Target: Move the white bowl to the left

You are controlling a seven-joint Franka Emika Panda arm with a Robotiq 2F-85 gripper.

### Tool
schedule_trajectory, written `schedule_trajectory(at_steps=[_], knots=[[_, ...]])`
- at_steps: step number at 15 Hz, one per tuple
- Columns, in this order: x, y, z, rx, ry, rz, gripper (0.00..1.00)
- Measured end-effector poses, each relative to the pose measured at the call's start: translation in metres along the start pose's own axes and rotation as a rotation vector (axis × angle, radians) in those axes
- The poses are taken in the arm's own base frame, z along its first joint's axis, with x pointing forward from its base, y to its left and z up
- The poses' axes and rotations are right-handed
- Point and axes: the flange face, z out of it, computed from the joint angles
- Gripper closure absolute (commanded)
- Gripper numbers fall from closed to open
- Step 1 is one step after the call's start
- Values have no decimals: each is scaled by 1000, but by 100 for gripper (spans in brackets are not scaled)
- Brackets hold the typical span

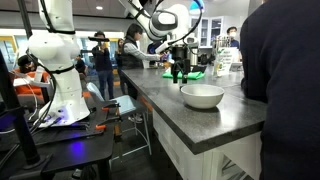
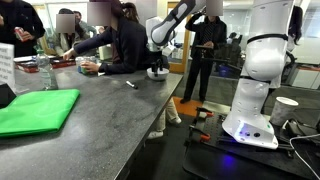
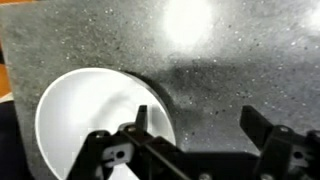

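The white bowl [image 1: 202, 96] sits on the dark grey speckled counter [image 1: 225, 120] near its front edge. It is small and far off in an exterior view [image 2: 157, 73]. In the wrist view the bowl [image 3: 90, 120] fills the lower left. My gripper [image 1: 179, 72] hangs over the bowl's far side, open and empty. In the wrist view [image 3: 195, 125] one finger is over the bowl's rim and the other over bare counter beside it. I cannot tell whether a finger touches the rim.
A flat green mat [image 2: 35, 110] lies on the counter, behind the gripper in an exterior view [image 1: 196, 74]. A person [image 1: 285, 80] stands close at the counter's end. Several people stand at the far side. A white robot base [image 2: 250, 90] stands beside the counter.
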Motion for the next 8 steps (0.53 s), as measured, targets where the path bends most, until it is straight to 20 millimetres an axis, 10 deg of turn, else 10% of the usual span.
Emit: schedule_trajectory(at_steps=[4, 6, 8], knots=[[6, 1, 2, 9, 3, 11, 0], [7, 1, 3, 14, 1, 15, 20], [7, 1, 4, 18, -1, 18, 4]])
